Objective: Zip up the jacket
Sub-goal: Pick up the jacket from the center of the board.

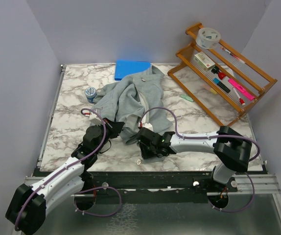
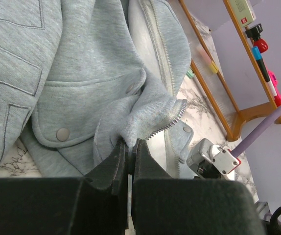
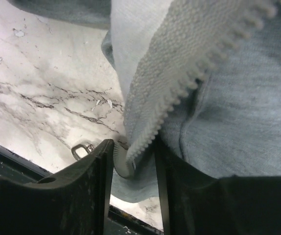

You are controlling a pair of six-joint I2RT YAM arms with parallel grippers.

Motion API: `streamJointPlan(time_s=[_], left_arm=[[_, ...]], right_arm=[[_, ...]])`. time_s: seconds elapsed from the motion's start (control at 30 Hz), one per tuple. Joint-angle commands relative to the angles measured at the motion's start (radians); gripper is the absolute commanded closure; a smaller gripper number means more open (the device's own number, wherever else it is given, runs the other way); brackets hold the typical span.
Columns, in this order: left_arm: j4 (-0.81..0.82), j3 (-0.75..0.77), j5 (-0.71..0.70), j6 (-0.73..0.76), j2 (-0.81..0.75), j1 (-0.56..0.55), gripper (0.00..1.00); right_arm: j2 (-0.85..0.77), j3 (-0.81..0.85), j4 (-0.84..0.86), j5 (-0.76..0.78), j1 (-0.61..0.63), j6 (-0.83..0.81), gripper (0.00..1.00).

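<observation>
- At the centre of the top view, the jacket [image 1: 130,95] lies crumpled on the marble table [image 1: 69,129]. It is light grey fleece and its front is open.
- Its top end lies against the blue pad [image 1: 132,69] at the upper middle. Its lower hem reaches down to both grippers.
- In the left wrist view, the pale zipper [image 2: 166,126] runs from the top of the frame down to a toothed end at the centre. Round snaps [image 2: 62,133] sit on a flap at the left.
- The left gripper [image 2: 128,148] is clamped tight on a fold of the hem, just left of that zipper end.
- In the right wrist view, the right gripper [image 3: 134,149] stands partly apart, with the zipper's toothed lower end between its fingers [image 3: 89,181]. Whether they press on it I cannot tell.
- A small metal ring [image 3: 83,149] lies on the marble just left of those fingers, near the table's front edge.
- In the top view, bare marble lies left and right of the jacket. A small jar [image 1: 90,93] stands near its left sleeve, and the wooden rack [image 1: 223,73] fills the upper right.
</observation>
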Motion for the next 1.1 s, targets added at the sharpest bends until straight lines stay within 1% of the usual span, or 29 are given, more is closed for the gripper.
streamJointPlan(time_s=[0.0, 0.07, 0.13, 0.2, 0.27, 0.37, 0.47, 0.53, 0.63, 0.67, 0.77, 0.8, 0.83, 0.9, 0.93, 0.97, 1.0, 1.03, 1.07], left_arm=[[-0.014, -0.014, -0.035, 0.005, -0.019, 0.003, 1.00], [-0.016, -0.017, -0.037, 0.003, -0.025, 0.003, 1.00], [-0.017, -0.021, -0.040, -0.004, -0.032, 0.004, 1.00], [-0.019, -0.025, -0.040, -0.007, -0.037, 0.005, 1.00], [-0.020, -0.026, -0.041, -0.009, -0.043, 0.005, 1.00], [-0.021, -0.024, -0.040, -0.015, -0.052, 0.005, 1.00], [0.005, -0.015, -0.003, -0.008, -0.067, 0.005, 1.00], [0.042, -0.008, 0.034, -0.005, -0.073, 0.005, 1.00], [0.065, 0.015, 0.087, -0.003, -0.083, 0.005, 1.00], [0.068, 0.024, 0.094, 0.000, -0.085, 0.005, 1.00], [0.067, 0.045, 0.085, 0.007, -0.087, 0.005, 1.00], [0.068, 0.050, 0.076, 0.007, -0.086, 0.006, 1.00], [0.068, 0.055, 0.070, 0.007, -0.082, 0.006, 1.00], [0.068, 0.065, 0.066, 0.012, -0.075, 0.006, 1.00], [0.068, 0.069, 0.066, 0.014, -0.073, 0.006, 1.00], [0.068, 0.070, 0.063, 0.015, -0.071, 0.006, 1.00], [0.068, 0.070, 0.059, 0.017, -0.070, 0.006, 1.00], [0.067, 0.069, 0.053, 0.024, -0.069, 0.006, 1.00], [0.067, 0.065, 0.046, 0.025, -0.070, 0.006, 1.00]], right_arm=[[0.115, -0.067, -0.045, 0.011, 0.007, -0.006, 0.65], [0.125, -0.070, -0.048, 0.023, 0.007, -0.004, 0.77], [0.133, -0.071, -0.051, 0.030, 0.007, -0.006, 0.87], [0.125, -0.076, -0.041, 0.036, 0.007, -0.005, 0.94], [0.089, -0.089, -0.009, 0.047, 0.007, -0.007, 0.99], [-0.012, -0.122, 0.075, 0.085, 0.007, -0.016, 1.00], [-0.132, -0.167, 0.215, 0.116, 0.007, -0.082, 1.00], [-0.214, -0.203, 0.339, 0.136, 0.007, -0.152, 1.00], [-0.333, -0.270, 0.545, 0.205, 0.007, -0.286, 0.99], [-0.367, -0.302, 0.636, 0.228, 0.007, -0.359, 1.00], [-0.456, -0.372, 0.893, 0.339, 0.000, -0.491, 1.00], [-0.477, -0.356, 0.909, 0.341, -0.005, -0.532, 1.00], [-0.499, -0.318, 0.871, 0.272, -0.006, -0.594, 1.00], [-0.550, -0.239, 0.763, 0.005, -0.004, -0.723, 1.00], [-0.572, -0.228, 0.741, -0.077, 0.001, -0.733, 1.00], [-0.585, -0.241, 0.731, -0.101, 0.006, -0.735, 1.00], [-0.579, -0.261, 0.697, -0.028, 0.006, -0.695, 1.00], [-0.538, -0.266, 0.640, 0.080, -0.008, -0.649, 1.00], [-0.481, -0.245, 0.544, 0.154, -0.038, -0.624, 1.00]])
